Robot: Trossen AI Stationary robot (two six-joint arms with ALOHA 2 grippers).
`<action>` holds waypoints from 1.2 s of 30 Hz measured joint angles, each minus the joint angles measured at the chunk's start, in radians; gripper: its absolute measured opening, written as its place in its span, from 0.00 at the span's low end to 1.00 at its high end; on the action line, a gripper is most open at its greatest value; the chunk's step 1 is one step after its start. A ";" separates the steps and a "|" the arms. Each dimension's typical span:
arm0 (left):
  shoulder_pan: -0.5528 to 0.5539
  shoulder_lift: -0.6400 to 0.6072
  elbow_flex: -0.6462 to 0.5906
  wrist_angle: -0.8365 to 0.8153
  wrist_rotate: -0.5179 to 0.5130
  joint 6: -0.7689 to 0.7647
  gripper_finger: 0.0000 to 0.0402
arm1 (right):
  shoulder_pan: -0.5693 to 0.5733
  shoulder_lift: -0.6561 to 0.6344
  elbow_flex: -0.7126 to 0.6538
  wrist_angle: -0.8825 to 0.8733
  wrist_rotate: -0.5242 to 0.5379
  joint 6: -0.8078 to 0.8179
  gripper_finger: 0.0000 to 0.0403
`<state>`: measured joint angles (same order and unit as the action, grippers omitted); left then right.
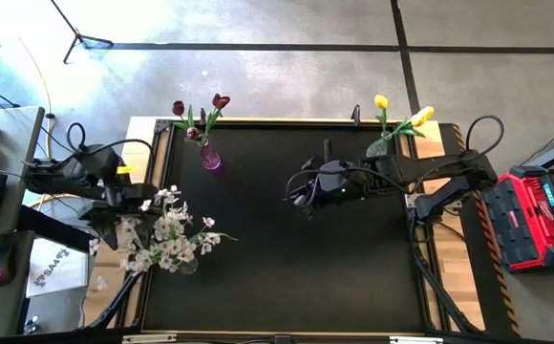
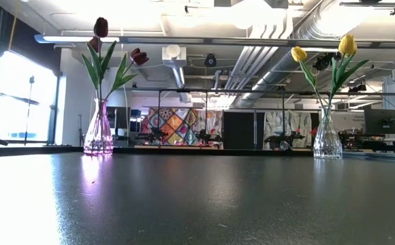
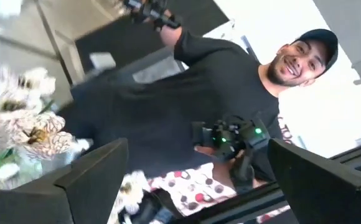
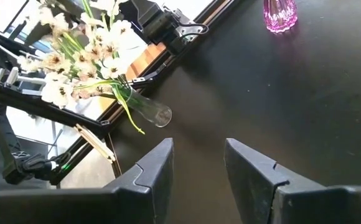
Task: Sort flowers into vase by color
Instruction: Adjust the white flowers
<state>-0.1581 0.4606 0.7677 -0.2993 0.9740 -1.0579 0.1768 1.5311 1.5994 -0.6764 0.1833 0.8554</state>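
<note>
Beside white flowers (image 1: 174, 232), red case (image 1: 537, 216) opposite

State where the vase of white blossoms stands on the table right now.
In the high view the vase of white blossoms stands at the table's left edge, beside the left gripper and nearer the camera's bottom side than the pink vase.

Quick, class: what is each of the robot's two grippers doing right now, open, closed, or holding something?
Left gripper: open, holding nothing, beside the white flowers.
Right gripper: open, holding nothing, over the bare table.
</note>
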 joint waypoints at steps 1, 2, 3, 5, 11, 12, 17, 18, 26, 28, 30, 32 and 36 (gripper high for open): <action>0.000 0.009 0.000 -0.005 0.016 -0.017 0.93 | 0.000 0.000 0.000 0.000 0.000 0.003 0.33; 0.001 0.020 0.000 -0.009 0.037 -0.036 0.94 | 0.000 0.000 0.000 0.000 0.000 0.004 0.33; 0.001 0.031 0.000 -0.010 0.067 -0.054 0.94 | 0.000 0.000 0.000 0.000 0.000 0.004 0.33; 0.001 0.054 0.000 0.034 0.109 -0.080 0.94 | 0.000 0.000 0.000 0.000 0.000 0.004 0.33; 0.001 0.078 0.000 0.268 0.123 -0.161 0.94 | 0.010 0.000 0.000 0.000 0.005 -0.009 0.33; 0.000 0.080 0.000 0.291 0.132 -0.197 0.94 | 0.010 0.000 0.000 0.000 0.002 -0.008 0.33; -0.004 0.092 0.000 0.258 0.152 -0.296 0.94 | -0.001 0.000 0.000 -0.003 -0.042 -0.011 0.33; -0.004 0.094 0.000 0.255 0.145 -0.303 0.94 | -0.007 0.000 0.000 -0.004 -0.053 -0.011 0.33; -0.003 0.145 0.000 0.446 -0.011 -0.329 0.94 | -0.010 0.033 0.000 0.176 -0.005 0.059 0.33; 0.005 0.154 0.000 0.523 -0.050 -0.337 0.94 | 0.002 0.070 0.000 0.310 -0.001 0.018 0.33; 0.011 0.161 0.000 0.552 -0.068 -0.329 0.94 | 0.011 0.112 0.000 0.457 -0.004 -0.037 0.33; 0.014 0.162 0.000 0.550 -0.072 -0.328 0.94 | 0.017 0.159 0.000 0.605 -0.012 -0.123 0.33; 0.014 0.162 0.000 0.549 -0.072 -0.311 0.94 | 0.019 0.254 0.000 0.836 -0.021 -0.362 0.34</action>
<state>-0.1440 0.6224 0.7673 0.2501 0.9020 -1.3690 0.1955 1.7855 1.5997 0.1592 0.1625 0.4939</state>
